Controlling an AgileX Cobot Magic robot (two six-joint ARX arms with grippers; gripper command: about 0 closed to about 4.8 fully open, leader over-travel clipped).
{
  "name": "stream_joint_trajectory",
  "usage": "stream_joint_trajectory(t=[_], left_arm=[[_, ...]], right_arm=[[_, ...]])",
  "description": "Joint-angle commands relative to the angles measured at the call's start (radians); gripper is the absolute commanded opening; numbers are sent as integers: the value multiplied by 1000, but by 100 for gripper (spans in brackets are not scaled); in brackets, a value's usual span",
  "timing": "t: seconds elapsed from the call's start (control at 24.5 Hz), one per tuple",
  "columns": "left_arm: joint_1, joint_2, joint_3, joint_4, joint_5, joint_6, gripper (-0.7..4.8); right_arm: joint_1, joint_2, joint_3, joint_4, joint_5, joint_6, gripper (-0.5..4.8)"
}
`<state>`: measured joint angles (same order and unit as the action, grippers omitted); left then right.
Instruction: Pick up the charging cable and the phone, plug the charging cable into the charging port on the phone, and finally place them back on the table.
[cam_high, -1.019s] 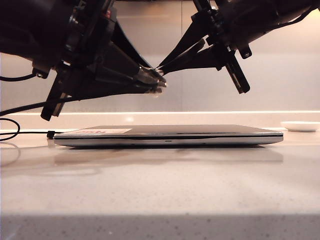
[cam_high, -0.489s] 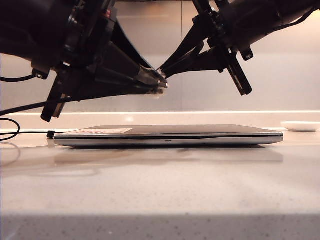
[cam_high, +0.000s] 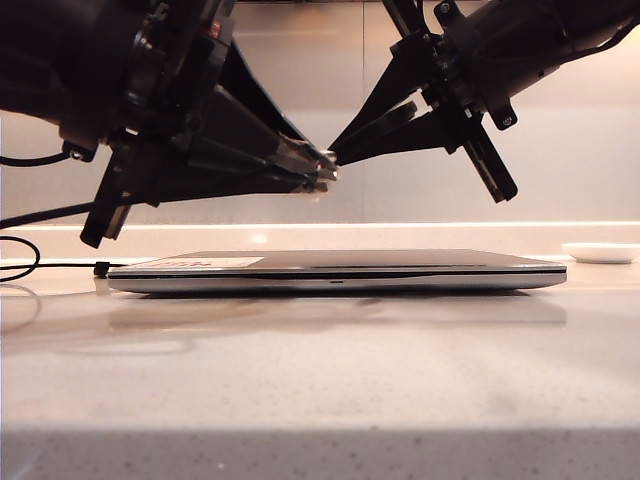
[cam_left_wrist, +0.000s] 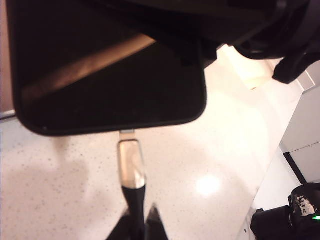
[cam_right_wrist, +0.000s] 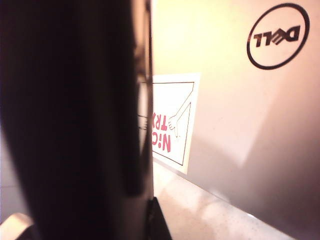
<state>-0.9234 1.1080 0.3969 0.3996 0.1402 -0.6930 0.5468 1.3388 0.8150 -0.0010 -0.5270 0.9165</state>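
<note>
Left end effector (cam_left_wrist: 134, 224) pinches charging cable (cam_left_wrist: 131, 167), silvery plug at glossy phone (cam_left_wrist: 110, 75) clamped by right end effector (cam_high: 338, 156).

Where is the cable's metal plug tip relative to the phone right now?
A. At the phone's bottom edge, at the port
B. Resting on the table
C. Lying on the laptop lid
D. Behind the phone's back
A: in the left wrist view the charging cable plug meets the phone at its edge.

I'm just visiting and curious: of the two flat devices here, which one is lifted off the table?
The phone, the small black slab in the left end effector, meeting the charging cable. The wide silver laptop lies flat below.
</note>
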Motion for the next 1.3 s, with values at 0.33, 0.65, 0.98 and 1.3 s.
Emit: stream_joint_trajectory(t=[0.33, 0.65, 0.98, 1.3], left_arm=[[3, -3, 7, 52, -24, 4, -6], [3, -3, 7, 53, -24, 5, -5], [3, -3, 7, 66, -24, 5, 63], [4, -14, 15, 114, -24, 5, 162]], right_arm=[[9, -4, 5, 4, -55, 84, -7], [9, -4, 5, 5, -53, 77, -7], [9, -5, 5, 5, -35, 73, -7], [-10, -10, 7, -4, 39, 6, -7]])
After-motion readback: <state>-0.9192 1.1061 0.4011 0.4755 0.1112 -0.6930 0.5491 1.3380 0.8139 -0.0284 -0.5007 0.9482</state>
